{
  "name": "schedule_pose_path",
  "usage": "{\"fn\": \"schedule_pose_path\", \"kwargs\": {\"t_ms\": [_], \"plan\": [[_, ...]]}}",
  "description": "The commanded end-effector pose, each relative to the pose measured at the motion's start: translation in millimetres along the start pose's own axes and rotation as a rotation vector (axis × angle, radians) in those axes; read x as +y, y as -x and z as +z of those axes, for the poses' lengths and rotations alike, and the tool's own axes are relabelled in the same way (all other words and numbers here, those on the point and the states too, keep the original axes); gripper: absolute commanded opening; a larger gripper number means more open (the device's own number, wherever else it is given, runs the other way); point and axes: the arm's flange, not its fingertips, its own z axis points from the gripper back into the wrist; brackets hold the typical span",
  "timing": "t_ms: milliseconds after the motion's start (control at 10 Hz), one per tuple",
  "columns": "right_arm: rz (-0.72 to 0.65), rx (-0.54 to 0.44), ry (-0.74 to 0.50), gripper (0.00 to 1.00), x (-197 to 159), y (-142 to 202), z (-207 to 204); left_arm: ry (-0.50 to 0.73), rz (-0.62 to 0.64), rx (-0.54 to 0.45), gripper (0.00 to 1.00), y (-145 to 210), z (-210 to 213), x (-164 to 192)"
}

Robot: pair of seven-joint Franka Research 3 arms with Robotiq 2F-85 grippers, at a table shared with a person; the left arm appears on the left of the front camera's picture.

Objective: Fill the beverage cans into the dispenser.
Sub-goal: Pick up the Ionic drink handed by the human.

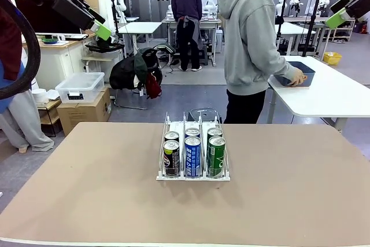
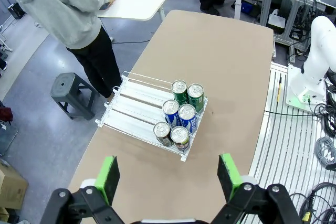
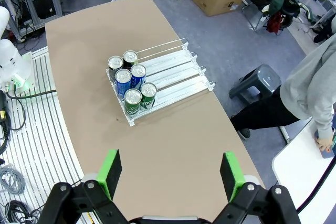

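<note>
- Left gripper (image 2: 168, 176): we see the jaws spread wide, gripping nothing and touching nothing, high over the table (image 1: 87, 189).
- Right gripper (image 3: 170, 174): the same, wide, with nothing between the pads.
- Dispenser (image 1: 193, 176): centre of the front view, lanes running from the lower frame toward the top.
- Six beverage cans (image 1: 192, 153): upright, two per lane, bunched at the lanes' lower end.
- In both wrist views the rack sits mid-frame, well apart from the fingers.

The beverage cans (image 1: 192, 155) in the dispenser (image 1: 193, 177) carry printed labels, with white lettering on the blue ones, but all of it is too small to read
</note>
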Motion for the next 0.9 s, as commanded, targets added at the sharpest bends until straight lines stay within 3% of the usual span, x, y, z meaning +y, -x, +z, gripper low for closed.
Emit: {"fn": "schedule_pose_path", "kwargs": {"t_ms": [0, 800], "plan": [[0.007, 0.001, -0.002, 1.00, -0.3, 0.0, -1.2, -0.008, 0.002, 0.005, 1.00, 1.2, 0.3, 1.3], [0.007, 0.001, -0.002, 1.00, -0.3, 0.0, -1.2, -0.008, 0.002, 0.005, 1.00, 1.2, 0.3, 1.3]]}}
